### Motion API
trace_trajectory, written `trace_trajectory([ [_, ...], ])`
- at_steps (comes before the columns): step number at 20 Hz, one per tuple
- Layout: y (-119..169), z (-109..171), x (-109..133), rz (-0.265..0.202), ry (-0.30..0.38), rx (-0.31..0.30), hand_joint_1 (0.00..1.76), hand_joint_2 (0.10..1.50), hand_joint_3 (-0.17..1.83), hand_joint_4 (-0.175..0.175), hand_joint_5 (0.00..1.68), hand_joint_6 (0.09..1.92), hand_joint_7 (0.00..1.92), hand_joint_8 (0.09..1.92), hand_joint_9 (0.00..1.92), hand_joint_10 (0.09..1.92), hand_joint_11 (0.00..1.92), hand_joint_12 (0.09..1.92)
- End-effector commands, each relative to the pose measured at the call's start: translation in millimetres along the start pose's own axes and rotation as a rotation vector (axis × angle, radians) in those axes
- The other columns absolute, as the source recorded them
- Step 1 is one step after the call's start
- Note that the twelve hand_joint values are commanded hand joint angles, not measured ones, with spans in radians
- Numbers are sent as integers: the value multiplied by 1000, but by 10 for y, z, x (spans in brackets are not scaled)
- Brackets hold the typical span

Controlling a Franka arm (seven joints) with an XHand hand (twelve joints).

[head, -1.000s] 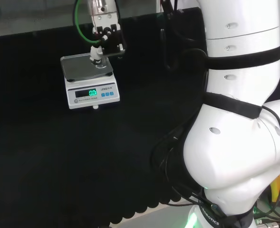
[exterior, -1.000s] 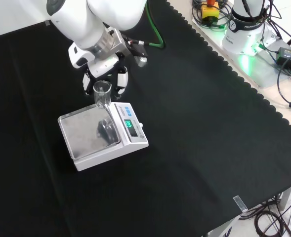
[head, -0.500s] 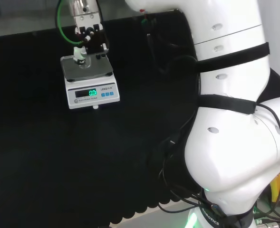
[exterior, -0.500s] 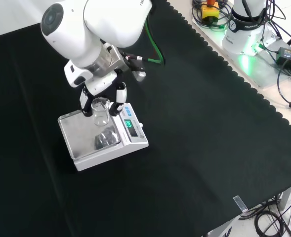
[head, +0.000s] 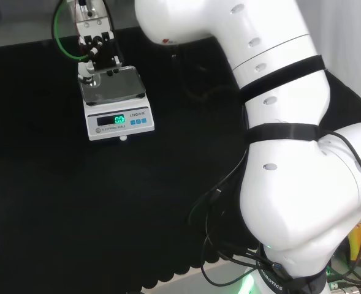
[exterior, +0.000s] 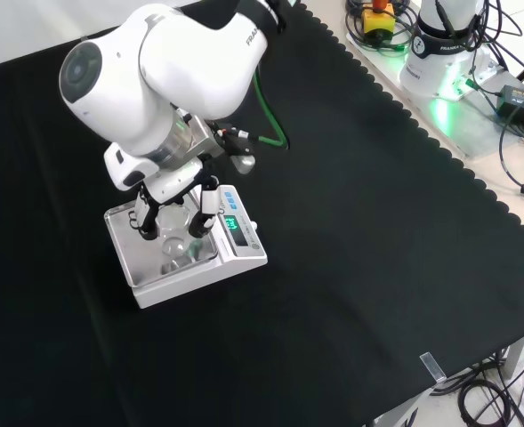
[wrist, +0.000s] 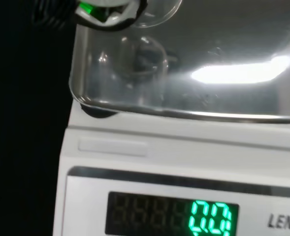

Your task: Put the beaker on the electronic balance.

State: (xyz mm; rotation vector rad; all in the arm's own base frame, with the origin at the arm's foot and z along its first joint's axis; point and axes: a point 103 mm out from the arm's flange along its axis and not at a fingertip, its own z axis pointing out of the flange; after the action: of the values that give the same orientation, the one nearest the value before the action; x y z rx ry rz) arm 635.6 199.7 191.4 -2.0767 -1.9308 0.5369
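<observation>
Front view: robot hand (exterior: 168, 209) lowered over the scale (exterior: 183, 247), fingers curled down around a clear glass beaker (exterior: 174, 233) and pinching it on both sides. Beaker upright above the steel weighing pan (exterior: 141, 240), toward the pan's display side; contact between its base and the pan not discernible. Lit green display (exterior: 230, 223) and blue buttons on the scale's sloped front panel, just right of the robot hand and unobstructed. Large white arm link (exterior: 159, 76) above and behind the robot hand, clear of the far edge of the scale; green cable (exterior: 269, 124) looping down beside it. Black cloth of the table (exterior: 350, 231) bare around the scale, scalloped edge along the right side. Arm base (exterior: 444, 49), cables and a yellow box with a red button beyond that edge at upper right. Small clear strip (exterior: 431, 366) near the cloth's lower right corner, well apart from the scale.

Head view: robot hand (head: 97, 52) at the far left corner of the pan (head: 116, 86), beaker (head: 89, 80) hard to make out between the fingers. White arm links (head: 278, 141) across the right half, clear of the scale (head: 116, 104).

Wrist view: pan (wrist: 194, 78) close beneath, reflecting a ceiling light; round base of the beaker (wrist: 140, 56) visible over it; green digits (wrist: 211, 218) lit.
</observation>
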Motion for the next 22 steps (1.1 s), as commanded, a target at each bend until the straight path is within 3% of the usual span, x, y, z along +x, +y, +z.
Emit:
trace_trajectory([
  [1,204,238,159,2,-52,56,1019,733,671,-175,552,736,942,713,1478,87,1415,744],
  [12,404,396,-49,56,-58,91,1015,735,672,-175,536,732,915,723,1445,87,1360,792],
  [17,345,351,-108,42,-58,82,1000,724,677,-175,459,674,843,745,1390,87,1280,851],
  [19,250,251,-97,21,-82,55,917,671,657,-175,329,473,602,777,1175,87,1024,1044],
  [22,91,45,-62,-8,-90,-3,751,603,486,-175,129,150,121,707,658,87,604,1323],
])
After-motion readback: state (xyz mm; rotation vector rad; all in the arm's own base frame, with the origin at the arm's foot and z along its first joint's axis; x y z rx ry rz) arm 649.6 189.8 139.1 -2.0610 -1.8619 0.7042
